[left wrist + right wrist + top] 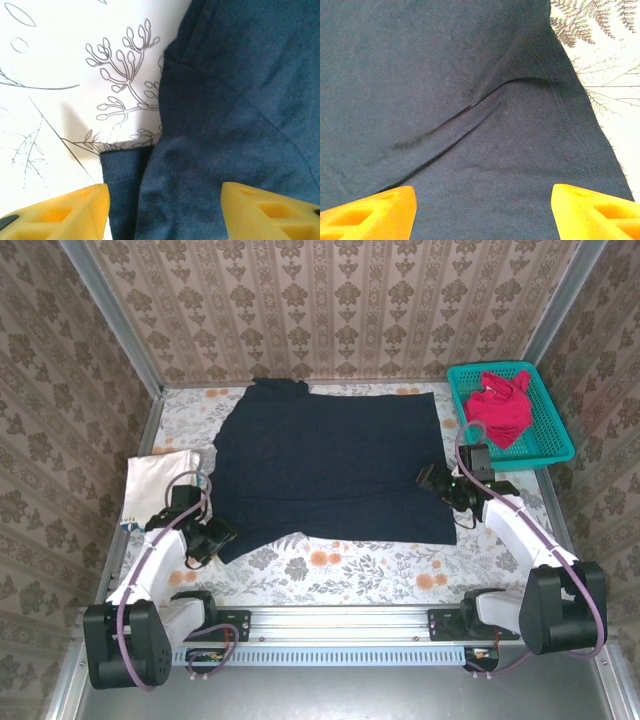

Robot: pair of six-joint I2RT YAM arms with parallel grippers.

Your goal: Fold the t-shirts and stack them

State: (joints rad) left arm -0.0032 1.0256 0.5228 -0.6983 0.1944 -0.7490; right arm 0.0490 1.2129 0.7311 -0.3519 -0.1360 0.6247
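Lying spread flat across the middle of the floral table cover (350,565): navy t-shirt (330,460).

- Handling (judged): soft, light, limp knit. It will sag and crease wherever unsupported, is not fragile, and is unlikely to slip in foam pads.
- Hold points (judged): pinch at the edges, both layers together, at the near-left hem corner and the right side edge.
- Left gripper (212,540): over that near-left corner, yellow fingers (75,207) spread apart, gripping nothing.
- Right gripper (445,485): over the right edge, fingers likewise apart and empty, a shallow crease in the cloth ahead of them.
- Cream-white t-shirt (158,480): folded at the table's left edge, just beside the navy one.
- Red t-shirt (500,408): bundled inside the teal mesh basket (560,445), far-right corner.
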